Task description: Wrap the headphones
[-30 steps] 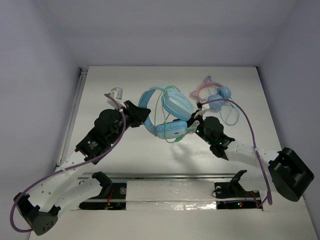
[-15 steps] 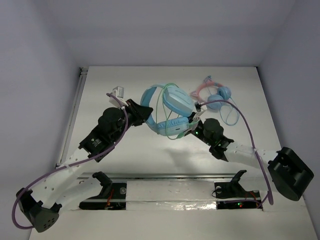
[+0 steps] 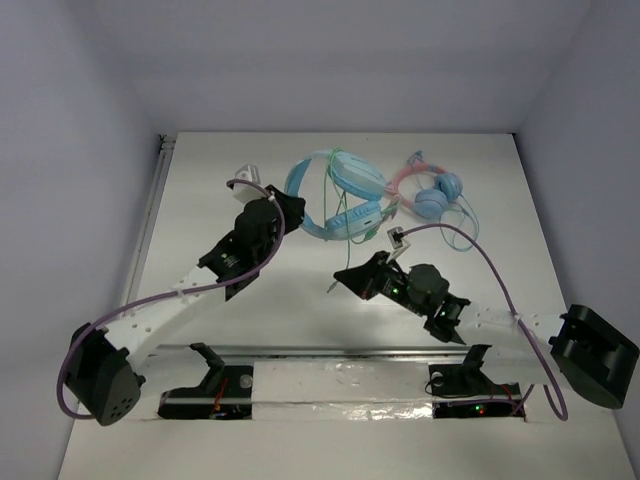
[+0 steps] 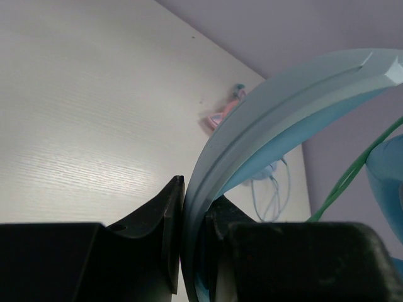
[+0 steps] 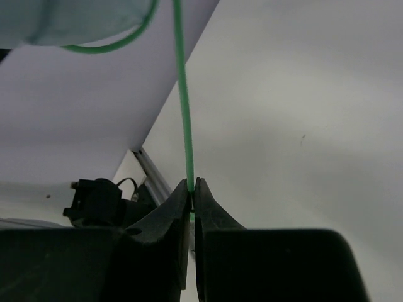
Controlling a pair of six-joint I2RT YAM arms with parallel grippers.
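The large light-blue headphones point(image 3: 345, 190) are held up over the far middle of the table, with the thin green cable point(image 3: 347, 205) looped across the cups. My left gripper point(image 3: 291, 208) is shut on the blue headband point(image 4: 264, 126) at its left end. My right gripper point(image 3: 345, 276) sits nearer the front, below the headphones, shut on the green cable point(image 5: 184, 113), which runs straight up from the jaws to the lower cup point(image 5: 75, 22).
A smaller pair with a pink headband and round blue cups point(image 3: 437, 192) lies at the far right with its cable curled beside it; it also shows small in the left wrist view point(image 4: 227, 113). A rail point(image 3: 150, 215) runs along the table's left edge.
The left gripper has carried the headphones farther back and down. The right gripper has pulled away from the cups toward the front left, with the cable in it.
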